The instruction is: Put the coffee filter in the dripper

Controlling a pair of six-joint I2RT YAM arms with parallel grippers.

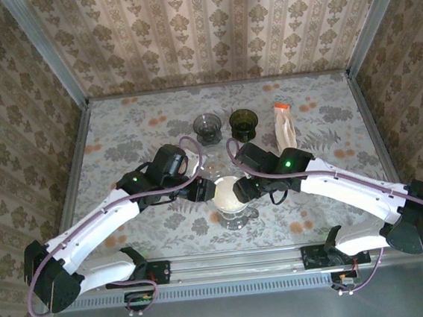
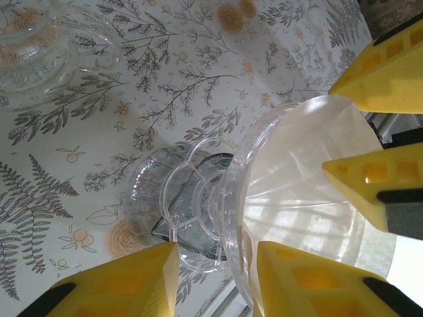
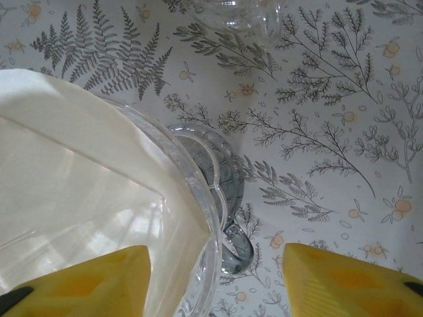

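Two grippers flank your dripper: left gripper jaws apart astride its rim, prob. steadying; right gripper apart too, one finger over filter, prob. seating it.

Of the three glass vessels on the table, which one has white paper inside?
The clear dripper in front, lined with the white paper. The grey cup and the dark green cup behind it show no paper.

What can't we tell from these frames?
- Top view: filter seating inside dripper; too small.
- Left wrist: whether left gripper pinches the rim; clear glass, bottom edge cuts the fingers.
- Right wrist: filter's far side; cut by left edge.
- Top view: contents of the orange-capped packet; too small.
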